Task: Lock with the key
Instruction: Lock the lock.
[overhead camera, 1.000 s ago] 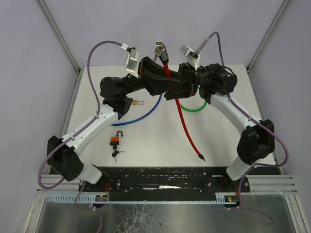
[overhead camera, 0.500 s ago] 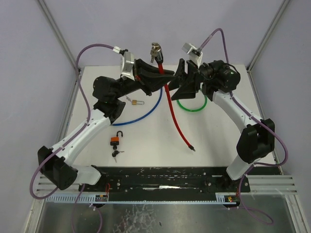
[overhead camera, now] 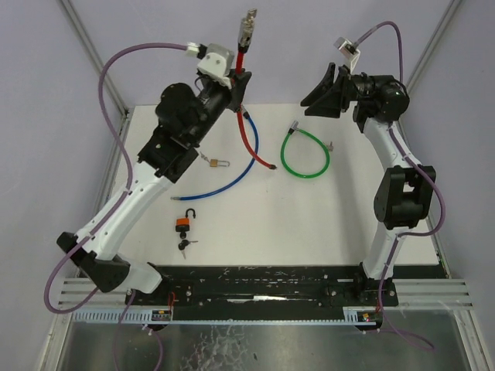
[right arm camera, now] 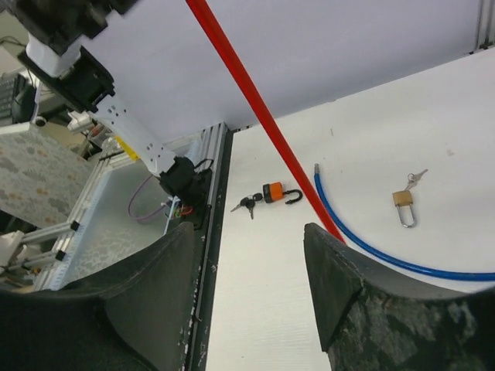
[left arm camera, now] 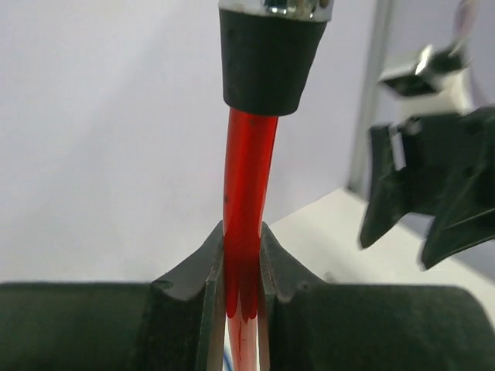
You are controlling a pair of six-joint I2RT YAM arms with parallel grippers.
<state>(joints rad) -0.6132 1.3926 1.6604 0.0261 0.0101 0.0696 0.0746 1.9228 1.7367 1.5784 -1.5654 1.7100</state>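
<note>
Since a second ago the two arms have drawn apart: the right arm has let go and swung off to the far right, while the left arm has carried the red cable away from the middle of the white bench (overhead camera: 332, 224).

Nearest the arm bases, a small bunch of dark keys (overhead camera: 183, 246) lies just beside an orange padlock with a black open shackle (overhead camera: 184, 222). Farther in, a small brass padlock (overhead camera: 219, 163) lies near the left arm, close to a curved blue cable (overhead camera: 232, 179). To the right of that lies a green cable loop (overhead camera: 282, 157).

The glossy red plastic-coated cable (overhead camera: 247, 133) hangs between the blue and green ones, with its lower tip in the air above the bench. Higher up, the left jaws are clenched on this cable, pinching it in the notch between them, as the left wrist view shows. Above the grip the cable runs upright into a black collar and silver metal lock head (overhead camera: 248, 25), held well above the far edge.

The right jaws stand wide apart and empty, raised over the far right of the bench, well clear of the red cable.
</note>
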